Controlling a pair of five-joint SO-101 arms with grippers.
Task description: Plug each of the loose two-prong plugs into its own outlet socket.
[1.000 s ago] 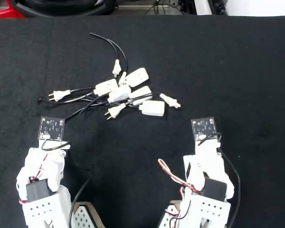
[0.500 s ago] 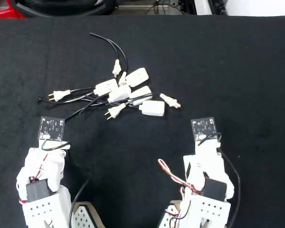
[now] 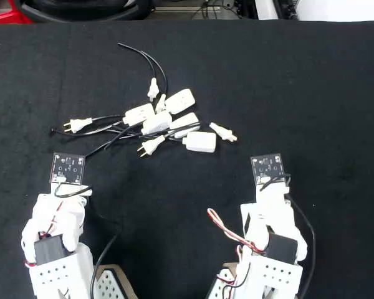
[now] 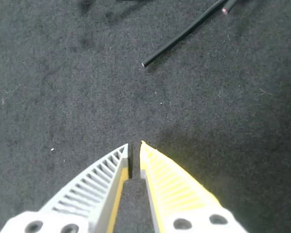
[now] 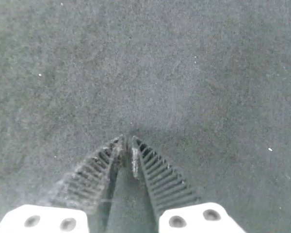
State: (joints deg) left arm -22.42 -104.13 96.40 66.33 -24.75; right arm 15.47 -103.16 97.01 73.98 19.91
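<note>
No plug is seated yet; the task is judged at its start. The plugs and sockets lie heaped mid-table, cords tangled, well apart from both arms. The left gripper and right gripper are held over bare cloth, tips together, empty. A reach forward and an opened claw are called for next.

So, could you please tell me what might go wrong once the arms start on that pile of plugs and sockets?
The black cords run through the bunched white sockets, so lifting one plug could drag its neighbours. The sockets lie loose on the black cloth, so pushing prongs in may just slide one away unless the other claw holds it. The left claw and the right claw are both shut and must open first.
</note>
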